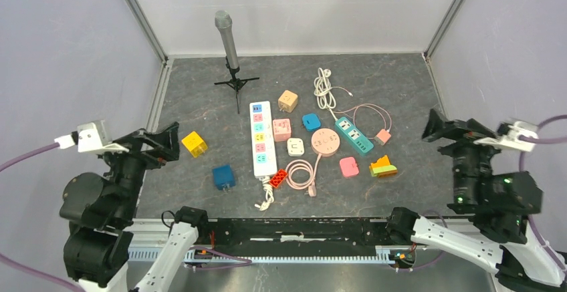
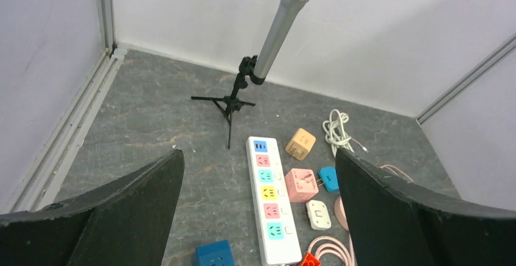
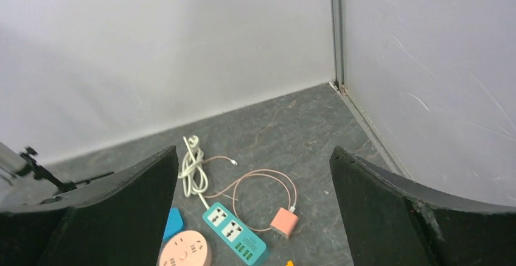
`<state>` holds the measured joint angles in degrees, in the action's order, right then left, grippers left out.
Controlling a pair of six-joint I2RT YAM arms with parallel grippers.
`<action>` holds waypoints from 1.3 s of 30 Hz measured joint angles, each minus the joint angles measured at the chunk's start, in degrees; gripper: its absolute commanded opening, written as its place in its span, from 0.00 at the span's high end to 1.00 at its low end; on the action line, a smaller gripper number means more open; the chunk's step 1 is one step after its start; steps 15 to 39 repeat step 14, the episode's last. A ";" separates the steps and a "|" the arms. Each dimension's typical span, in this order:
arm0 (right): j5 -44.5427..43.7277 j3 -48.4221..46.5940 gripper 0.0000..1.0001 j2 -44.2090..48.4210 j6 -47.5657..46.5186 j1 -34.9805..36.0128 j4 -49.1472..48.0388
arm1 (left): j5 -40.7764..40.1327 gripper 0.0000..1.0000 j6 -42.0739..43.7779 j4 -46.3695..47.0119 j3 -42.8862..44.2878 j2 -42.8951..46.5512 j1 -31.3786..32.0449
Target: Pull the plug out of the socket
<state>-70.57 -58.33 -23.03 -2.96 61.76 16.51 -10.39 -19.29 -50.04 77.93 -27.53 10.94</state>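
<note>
Left hand [image 1: 172, 143] and right hand [image 1: 433, 127] gape empty; the blue plug lies loose at the pink socket cube's 3 o'clock, not seated in it.

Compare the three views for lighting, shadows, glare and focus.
Top external: even, diffuse light, no glare, microphone throwing barely any shadow. Left wrist: near left gripper fingers dark and featureless, white power strip beyond sharp. Right wrist: right gripper fingers likewise dark, teal power strip clear.
</note>
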 measured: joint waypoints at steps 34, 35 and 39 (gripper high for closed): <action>0.07 2.69 0.02 4.33 -9.05 0.00 -7.41 | -0.13 0.00 0.31 -0.68 2.16 0.61 0.00; 0.07 2.69 0.02 4.33 -9.05 0.00 -7.41 | -0.13 0.00 0.31 -0.68 2.16 0.61 0.00; 0.07 2.69 0.02 4.33 -9.05 0.00 -7.41 | -0.13 0.00 0.31 -0.68 2.16 0.61 0.00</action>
